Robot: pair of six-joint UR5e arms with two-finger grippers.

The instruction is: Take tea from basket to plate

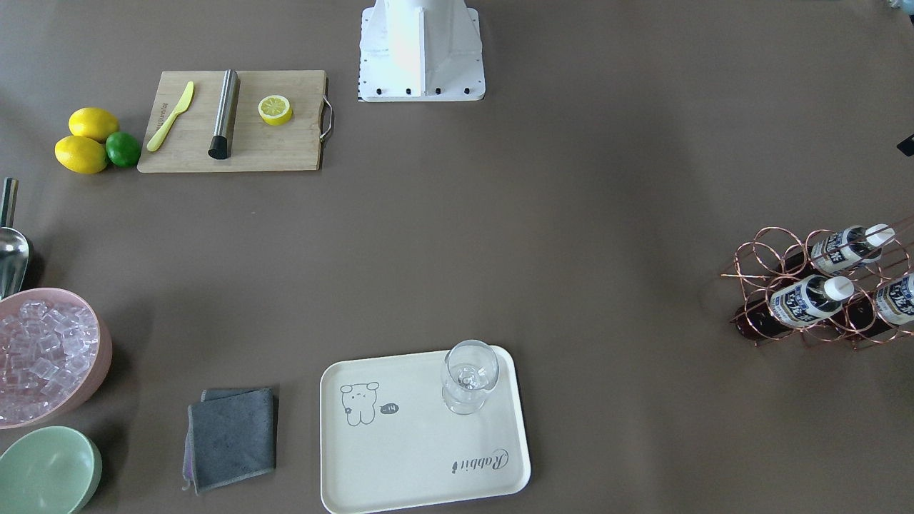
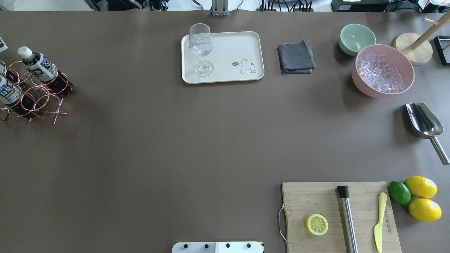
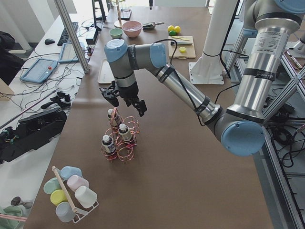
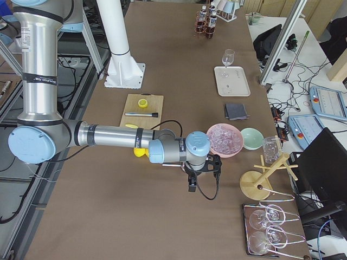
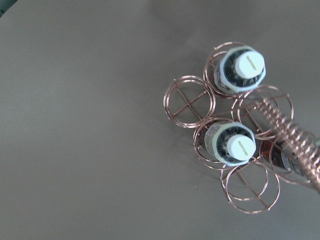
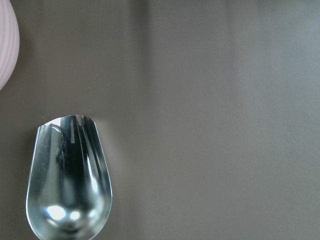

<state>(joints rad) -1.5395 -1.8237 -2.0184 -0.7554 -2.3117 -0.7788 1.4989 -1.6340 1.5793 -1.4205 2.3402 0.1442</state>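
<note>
**Left hand over basket, tea upright below it, plate well apart**

Left hand [image 3: 123, 98] hangs above the basket [image 5: 189, 102], at the bench [image 2: 158, 140] end on the robot's left; it shows in the left side view only, wide open; no fingers show in its wrist view.

Three tea bottles stand in the basket rings, none on the plate [image 2: 228, 45]; the task looks not yet begun. The wrist view looks straight down on two white caps, tea [image 5: 250, 64] and a second just beside it, both right of view centre; the third is mostly hidden under the coiled handle [image 5: 285, 125]. The long axis is vertical, so a straight drop onto a cap lines up, but the hand likely needs a small sideways shift first. The handle rises between the rings close to the bottles and could foul a finger.

Left arm is clearly nearer. Right hand [image 4: 201, 172] is at the opposite end, over the scoop [image 6: 67, 185] near the pink bowl [image 2: 365, 88]; it is open too.

The plate sits mid-bench on the far side from the robot, well apart from the basket, with open bench on the way. A glass [image 2: 201, 45] stands on the plate's basket-side end; the middle and the bear end are bare, with room to set the bottle. The surface is flat matte brown.
</note>
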